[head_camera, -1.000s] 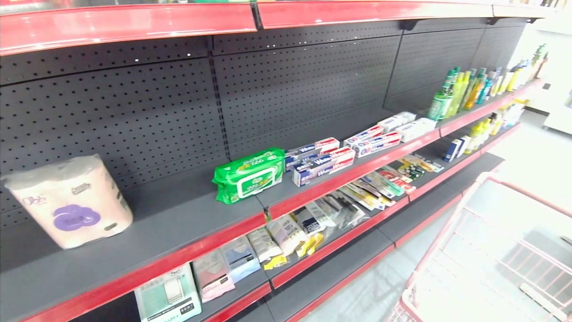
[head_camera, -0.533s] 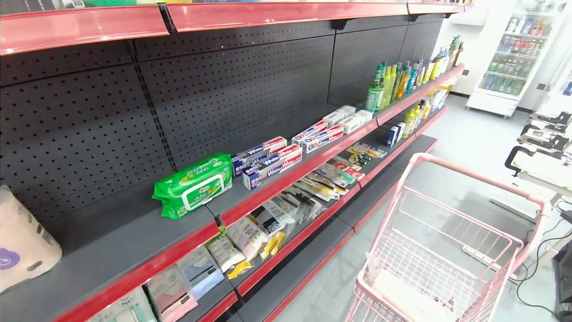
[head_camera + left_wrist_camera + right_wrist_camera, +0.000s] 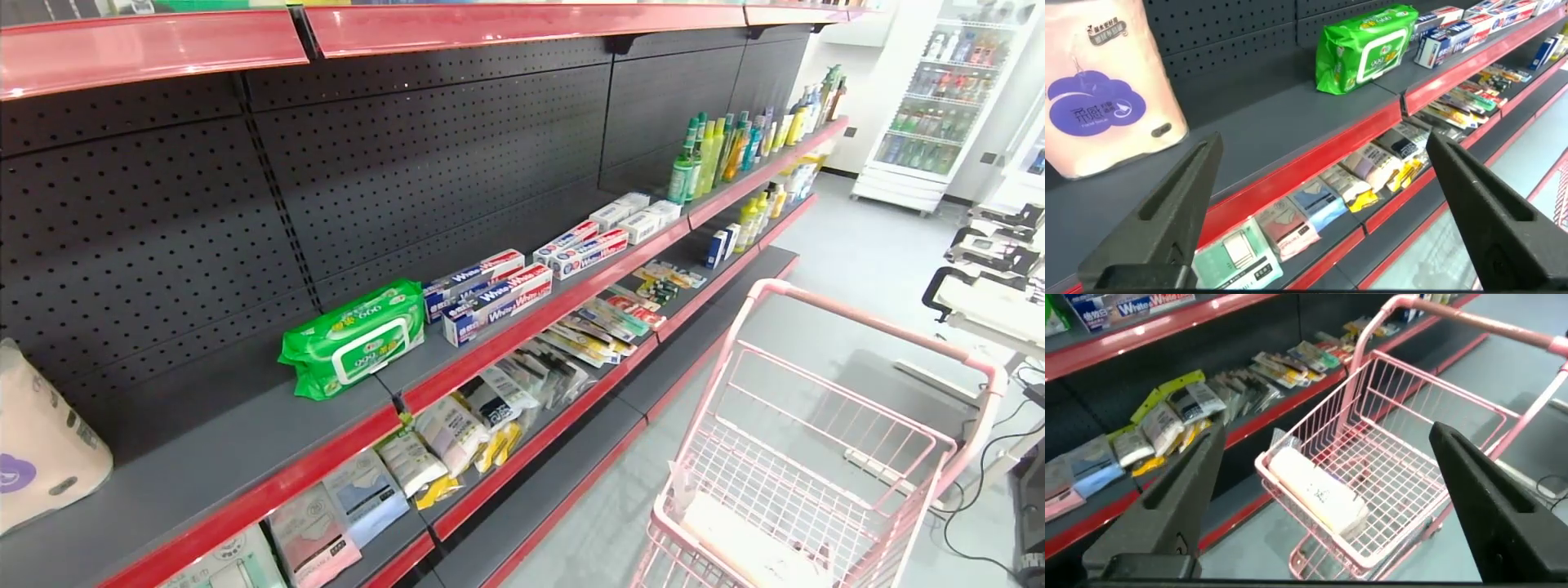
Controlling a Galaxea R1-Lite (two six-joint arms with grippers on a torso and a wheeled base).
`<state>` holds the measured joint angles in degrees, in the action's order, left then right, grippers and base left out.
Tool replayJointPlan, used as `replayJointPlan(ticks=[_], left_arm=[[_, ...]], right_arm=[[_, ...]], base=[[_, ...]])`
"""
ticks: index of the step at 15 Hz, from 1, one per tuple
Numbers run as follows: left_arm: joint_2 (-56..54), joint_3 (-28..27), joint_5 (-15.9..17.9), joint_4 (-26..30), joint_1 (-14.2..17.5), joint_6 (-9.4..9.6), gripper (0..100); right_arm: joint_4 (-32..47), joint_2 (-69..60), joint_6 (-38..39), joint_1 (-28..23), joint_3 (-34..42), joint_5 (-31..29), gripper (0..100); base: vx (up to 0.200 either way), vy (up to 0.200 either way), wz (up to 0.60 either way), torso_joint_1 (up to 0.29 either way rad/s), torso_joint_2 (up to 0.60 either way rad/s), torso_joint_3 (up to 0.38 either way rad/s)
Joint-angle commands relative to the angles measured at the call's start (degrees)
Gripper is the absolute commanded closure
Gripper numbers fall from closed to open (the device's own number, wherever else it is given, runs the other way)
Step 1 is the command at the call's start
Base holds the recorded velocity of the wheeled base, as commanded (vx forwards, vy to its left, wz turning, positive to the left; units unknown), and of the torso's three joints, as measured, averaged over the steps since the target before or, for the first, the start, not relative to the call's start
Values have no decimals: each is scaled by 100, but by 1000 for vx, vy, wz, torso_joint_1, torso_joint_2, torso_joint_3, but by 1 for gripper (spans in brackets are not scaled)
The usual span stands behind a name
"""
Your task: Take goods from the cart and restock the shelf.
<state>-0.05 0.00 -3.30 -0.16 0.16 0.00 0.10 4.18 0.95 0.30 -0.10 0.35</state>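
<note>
Well, both claws stand wide, with nothing between their fingers. The left claw (image 3: 1323,147) hovers in front of the shelf (image 3: 1282,122), at the height of its grey board with the red edge. Ahead of this claw, a white pack of paper rolls (image 3: 1102,90) with a purple mark stands upright on the board. A green pack of wipes (image 3: 1365,47) lies farther along the same board, well apart from the rolls. Beyond the wipes sit boxes of toothpaste (image 3: 1454,33) in a row. Below the left claw, on the next board down, flat packets (image 3: 1372,167) lie side by side.

The right claw (image 3: 1327,433) hangs above the pink wire cart (image 3: 1372,367), which stands on the floor just beside the shelf. Under this claw, a long white pack (image 3: 1319,490) lies flat on the bottom of the basket, against the near end wall. Past the cart, toothbrush packs (image 3: 1290,363) lie on the lower board. From the head view, coloured bottles (image 3: 718,155) stand at the far end of the shelf, well away from both claws.
</note>
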Motion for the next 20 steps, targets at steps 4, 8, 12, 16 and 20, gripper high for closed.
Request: replayJointPlan(ticks=[4, 8, 12, 16, 20], left_arm=[[5, 0, -4, -2, 2, 0, 0], [5, 0, -4, -2, 2, 0, 0], [5, 0, -4, -2, 2, 0, 0], [5, 0, -4, -2, 2, 0, 0], [5, 0, -4, -2, 2, 0, 0]], right_arm=[[377, 5005, 309, 66, -3594, 422, 0], [377, 8670, -605, -4, -4543, 835, 0], [359, 10621, -2565, 110, -5193, 1090, 0], [315, 11807, -3409, 268, -5325, 967, 0], [-300, 12018, -3646, 137, -5009, 369, 0]], base=[[0, 0, 0, 0, 0, 0], [0, 0, 0, 0, 0, 0], [0, 0, 0, 0, 0, 0], [0, 0, 0, 0, 0, 0], [0, 0, 0, 0, 0, 0]])
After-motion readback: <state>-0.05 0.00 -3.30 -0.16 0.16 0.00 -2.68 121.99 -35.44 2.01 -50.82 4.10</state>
